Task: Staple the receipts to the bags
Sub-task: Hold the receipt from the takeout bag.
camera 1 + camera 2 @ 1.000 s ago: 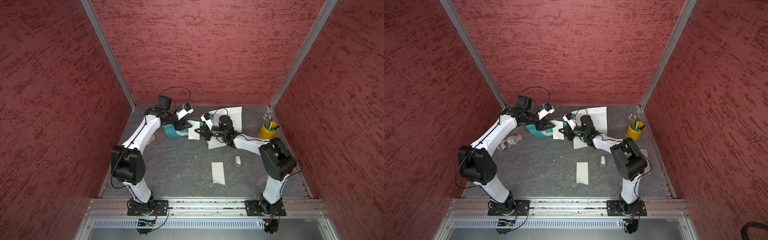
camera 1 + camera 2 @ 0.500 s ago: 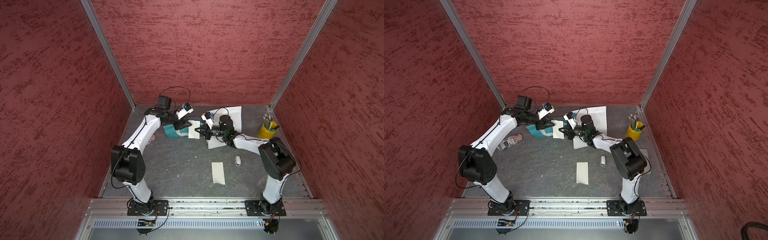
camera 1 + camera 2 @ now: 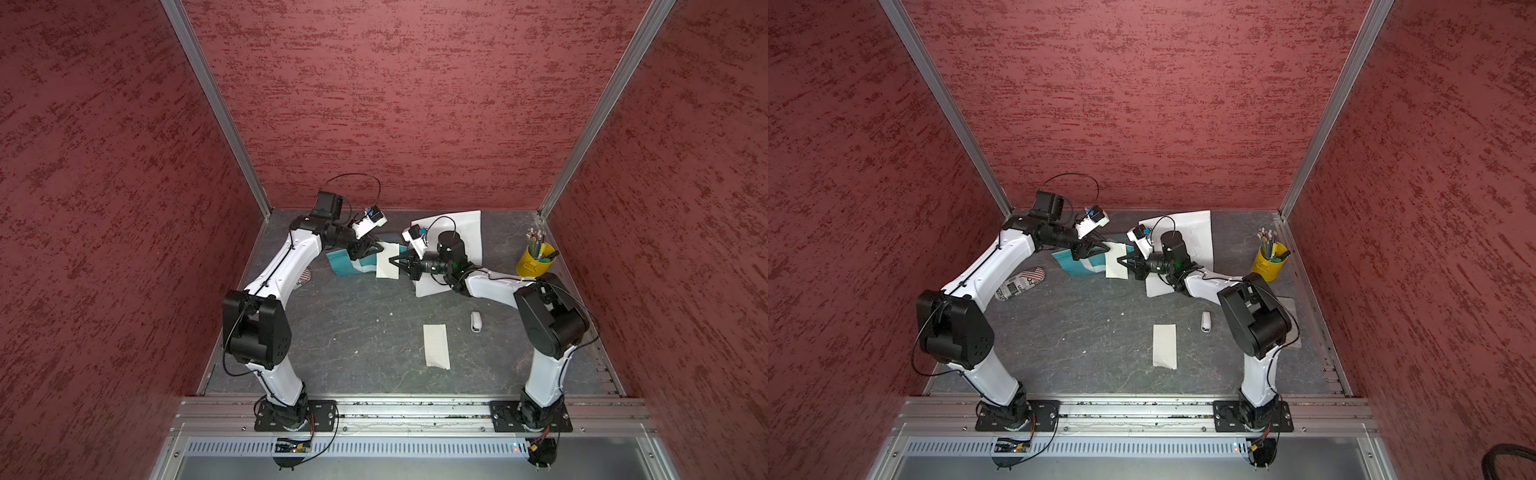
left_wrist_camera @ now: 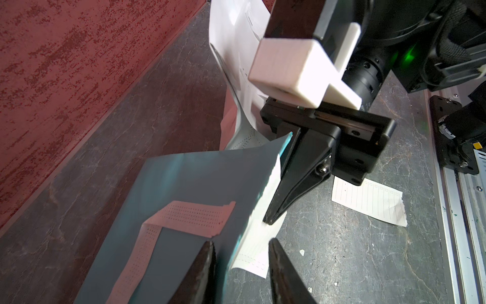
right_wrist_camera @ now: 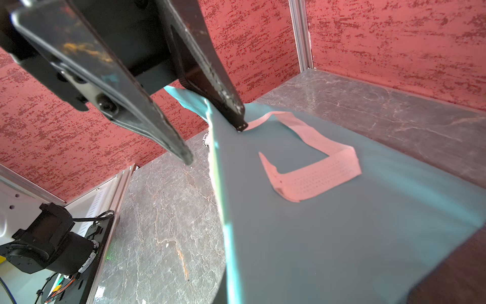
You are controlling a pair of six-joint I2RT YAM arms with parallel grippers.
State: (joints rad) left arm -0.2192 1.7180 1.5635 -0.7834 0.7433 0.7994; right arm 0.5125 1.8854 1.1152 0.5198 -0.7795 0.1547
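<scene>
As the jaws of the left gripper (image 4: 240,242) narrowed, still parted, around the teal bag (image 4: 184,189), the right gripper (image 4: 271,218) stayed clamped on it and the receipt (image 4: 256,252). Stapling awaited.

An oval flag-patterned object (image 3: 1020,283) bore large dark letters, perhaps "FO"; print on the receipt (image 4: 368,201) was illegible.

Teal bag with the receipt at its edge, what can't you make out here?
Any staple joining receipt and teal bag: too small in both top views; the right gripper covers that edge in the left wrist view.
Receipt's print: blurred in the left wrist view.
Bag's full outline: cut off by the picture edge in both wrist views; the left gripper overlaps it in both top views.
</scene>
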